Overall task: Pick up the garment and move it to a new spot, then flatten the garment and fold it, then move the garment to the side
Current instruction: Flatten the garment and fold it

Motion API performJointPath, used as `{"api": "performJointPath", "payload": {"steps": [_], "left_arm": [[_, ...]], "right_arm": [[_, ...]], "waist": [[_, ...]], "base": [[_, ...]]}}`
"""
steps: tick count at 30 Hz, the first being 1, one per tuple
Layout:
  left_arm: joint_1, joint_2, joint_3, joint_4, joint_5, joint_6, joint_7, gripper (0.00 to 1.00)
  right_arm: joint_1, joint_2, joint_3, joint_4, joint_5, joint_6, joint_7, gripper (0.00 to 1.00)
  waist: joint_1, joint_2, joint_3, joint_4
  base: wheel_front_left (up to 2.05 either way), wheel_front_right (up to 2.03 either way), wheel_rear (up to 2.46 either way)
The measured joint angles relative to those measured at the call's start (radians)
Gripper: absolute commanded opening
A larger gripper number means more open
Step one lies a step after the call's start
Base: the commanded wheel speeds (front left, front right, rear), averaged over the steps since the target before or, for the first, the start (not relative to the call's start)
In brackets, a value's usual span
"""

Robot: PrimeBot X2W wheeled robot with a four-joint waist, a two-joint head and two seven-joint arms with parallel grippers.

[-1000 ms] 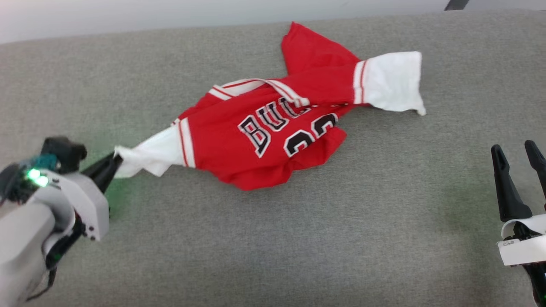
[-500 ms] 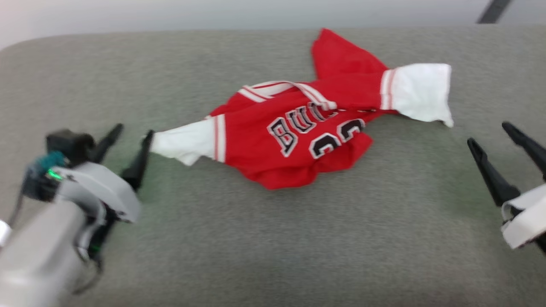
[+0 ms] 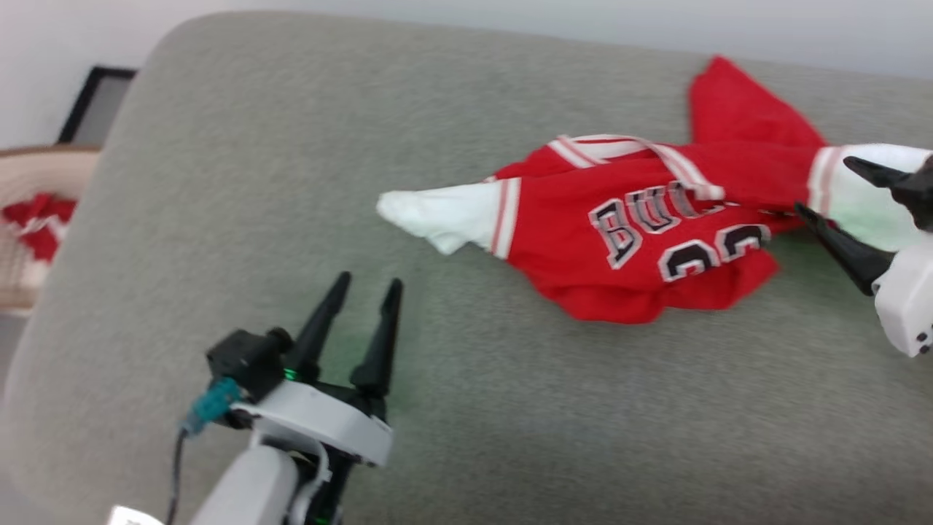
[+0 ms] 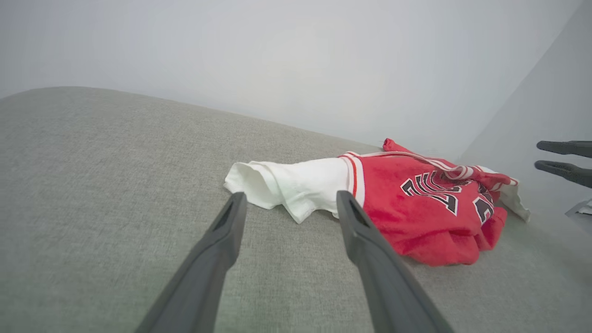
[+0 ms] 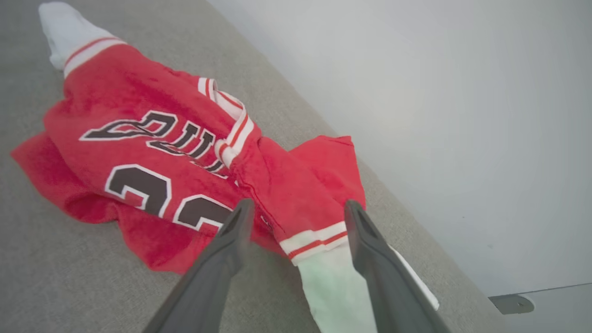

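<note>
Right fingers [image 5: 374, 263] straddling garment [image 3: 583, 233]; left fingers [image 3: 380, 335] clear.

So the left end effector [image 3: 369, 279] lets go of the white sleeve tip [image 3: 437, 211] it was pinching a second ago. Its fingers are spread now and it sits back, well apart from the cloth, while that sleeve lies slack on the grey surface [image 3: 219, 146]. The right end effector [image 3: 824, 185] is up from the lower right corner, open fingers either side of the other white sleeve [image 3: 864, 211]. The head camera swings too, so the garment [image 3: 619, 240] shows further right, and the surface's rounded corner and a pale basket [image 3: 65, 164] come into view.
</note>
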Motion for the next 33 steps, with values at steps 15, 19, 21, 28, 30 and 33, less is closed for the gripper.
{"api": "performJointPath", "payload": {"steps": [15, 19, 21, 28, 30, 33], "left_arm": [[0.035, -0.175, 0.101, 0.006, 0.132, -0.076, 0.000, 1.00], [0.037, -0.188, 0.091, 0.006, 0.139, -0.079, 0.000, 1.00], [0.036, -0.195, 0.075, 0.001, 0.137, -0.079, 0.000, 1.00], [0.013, -0.205, 0.023, -0.026, 0.120, -0.080, 0.000, 1.00], [0.003, -0.208, 0.010, -0.038, 0.112, -0.080, 0.000, 1.00], [-0.014, -0.213, -0.008, -0.053, 0.100, -0.080, 0.000, 1.00]], "right_arm": [[-0.304, -0.027, 0.395, 0.187, 0.114, 0.000, -0.043, 0.13], [-0.371, -0.025, 0.403, 0.241, 0.151, 0.000, -0.068, 0.00], [-0.402, -0.026, 0.396, 0.276, 0.175, 0.000, -0.074, 0.00], [-0.511, -0.033, 0.344, 0.439, 0.203, 0.000, -0.051, 0.00], [-0.537, -0.024, 0.328, 0.500, 0.203, 0.000, -0.036, 0.00], [-0.569, -0.007, 0.308, 0.599, 0.201, 0.000, -0.016, 0.00]], "waist": [[0.0000, 0.0000, 0.104, 0.128], [-0.0001, 0.0000, 0.117, 0.139], [-0.0001, 0.0000, 0.124, 0.142], [0.0000, 0.0000, 0.155, 0.164], [0.0000, 0.0000, 0.168, 0.173], [0.0000, 0.0000, 0.188, 0.190]], "base": [[0.00, 0.00, 0.00], [0.00, 0.00, 0.00], [0.00, 0.00, 0.00], [0.00, 0.00, 0.00], [0.00, 0.00, 0.00], [0.00, 0.00, 0.00]]}}
